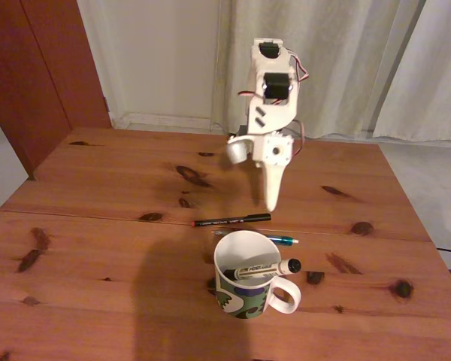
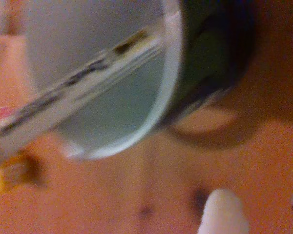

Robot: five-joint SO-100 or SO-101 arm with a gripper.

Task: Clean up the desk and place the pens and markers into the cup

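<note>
On the reddish-brown desk (image 1: 98,248) stands the white cup (image 1: 244,297) with its green camouflage outside, handle to the right. The thick white marker (image 1: 263,268) lies inside it, its black cap sticking out over the right rim. Just behind the cup lie the slim teal pen (image 1: 282,240) and, farther back, the thin black pen (image 1: 233,220) with its red tip to the left. My gripper (image 1: 267,197) hangs fingers-down above the desk behind both pens, mostly shut and holding nothing. In the blurred wrist view the cup (image 2: 205,58) and marker (image 2: 88,78) fill the top, with my gripper (image 2: 261,212) below.
The arm's base stands at the desk's far edge before pale curtains (image 1: 346,60). A dark wooden panel (image 1: 37,68) rises at the back left. A seam crosses the desk between the pens. Bare wood lies to the left and right of the cup.
</note>
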